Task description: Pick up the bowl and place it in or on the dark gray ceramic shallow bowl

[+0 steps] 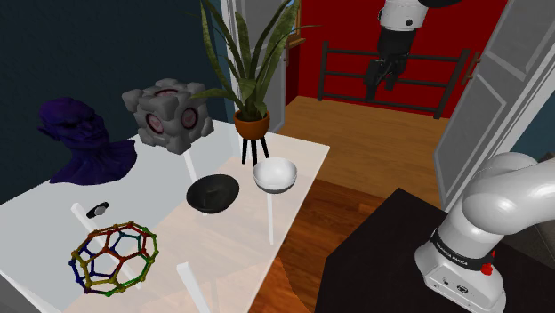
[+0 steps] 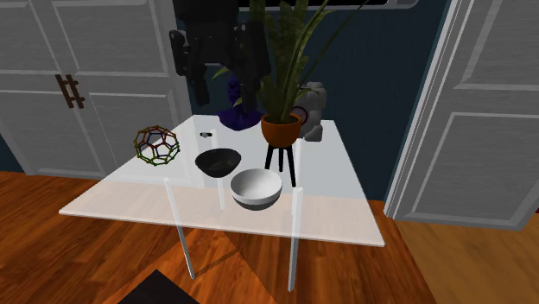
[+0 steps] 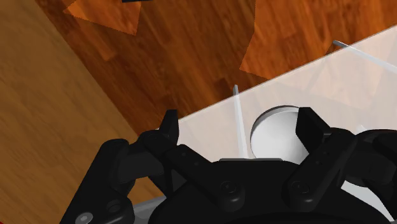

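A white bowl [image 1: 275, 174] stands on the glass table [image 1: 53, 222] near its edge, just beside a dark grey shallow bowl [image 1: 213, 193]. Both bowls stand upright and hold nothing. My black gripper [image 1: 382, 76] hangs open high above the wooden floor, well off the table edge and far above the white bowl. In the second exterior view the gripper [image 2: 213, 69] hovers above and in front of the white bowl [image 2: 256, 188] and the dark bowl [image 2: 218, 161]. Along the wrist view, the white bowl [image 3: 277, 133] shows far below between the spread fingers of the gripper [image 3: 239, 127].
A tall plant in an orange pot [image 1: 252, 123] on a black stand rises right behind the white bowl. Further along the table are a grey cube [image 1: 165, 114], a purple bust [image 1: 84, 142], a wire polyhedron [image 1: 116, 258] and a small dark object [image 1: 98, 210].
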Tool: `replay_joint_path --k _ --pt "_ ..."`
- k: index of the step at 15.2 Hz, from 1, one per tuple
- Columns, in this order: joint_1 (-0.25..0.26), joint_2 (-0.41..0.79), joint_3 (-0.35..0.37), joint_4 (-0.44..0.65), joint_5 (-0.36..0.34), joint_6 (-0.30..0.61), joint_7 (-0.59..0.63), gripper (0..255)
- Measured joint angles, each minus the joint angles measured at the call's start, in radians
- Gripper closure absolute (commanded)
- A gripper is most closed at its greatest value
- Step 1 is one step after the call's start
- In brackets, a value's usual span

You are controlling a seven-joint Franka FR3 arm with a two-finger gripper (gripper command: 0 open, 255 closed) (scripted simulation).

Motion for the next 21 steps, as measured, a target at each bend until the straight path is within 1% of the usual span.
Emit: replay_joint_path --k 1,3,6,11,16,21 --pt "0.000 0.000 0.000 0.000 0.000 0.000 0.000 0" --pt "-0.002 0.018 -0.003 -0.021 0.003 0.038 0.003 0" --pt "-0.001 0.069 0.005 -0.062 0.019 0.127 0.023 0" --pt "-0.004 0.188 0.007 -0.109 0.038 0.292 0.042 0" --pt "-0.001 0.334 0.020 -0.136 0.061 0.464 0.070 0" --pt "0.000 0.506 0.026 -0.111 0.080 0.612 0.086 0"
